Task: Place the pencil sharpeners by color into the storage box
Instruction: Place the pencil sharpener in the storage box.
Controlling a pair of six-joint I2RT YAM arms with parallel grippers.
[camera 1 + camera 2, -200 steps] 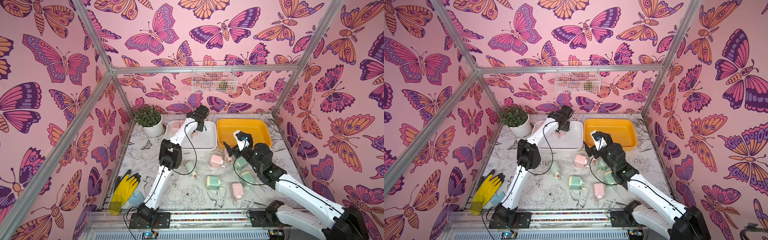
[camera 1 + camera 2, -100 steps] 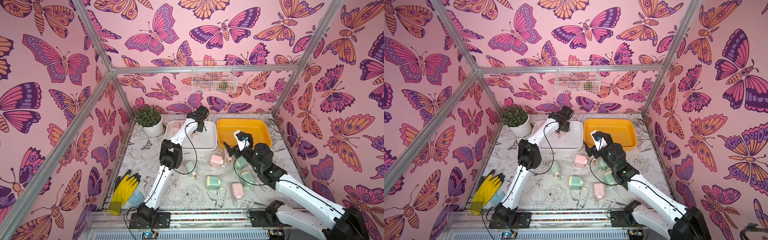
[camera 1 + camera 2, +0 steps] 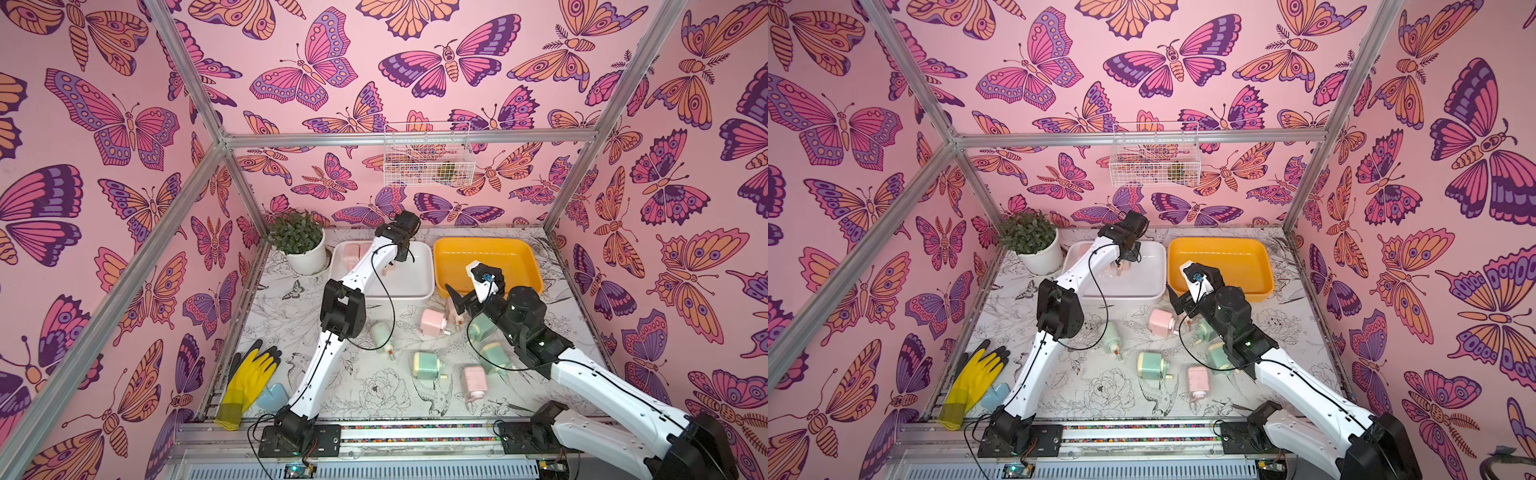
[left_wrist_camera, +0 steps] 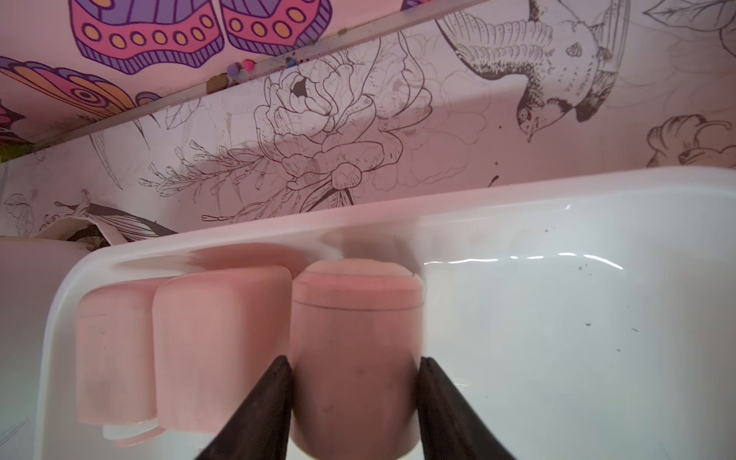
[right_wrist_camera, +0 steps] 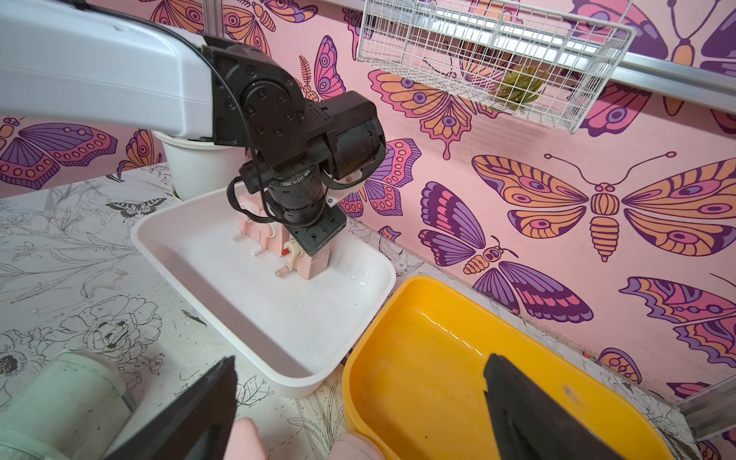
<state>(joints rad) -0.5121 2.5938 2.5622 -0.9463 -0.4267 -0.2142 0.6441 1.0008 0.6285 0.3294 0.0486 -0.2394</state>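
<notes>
Inside white storage box (image 4: 557,318), clamps left gripper (image 4: 354,360) on pink sharpener (image 4: 356,314) beside two more; over table (image 5: 59,247) by yellow box (image 5: 438,378), holds right gripper (image 5: 360,358) spread wide.

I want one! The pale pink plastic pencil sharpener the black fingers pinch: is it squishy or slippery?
Probably stiff: the pale pink plastic pencil sharpener shows no dent between the fingers of the left gripper. Maybe slippery, being smooth and round-cornered. Unlikely to roll, with flat sides.
</notes>
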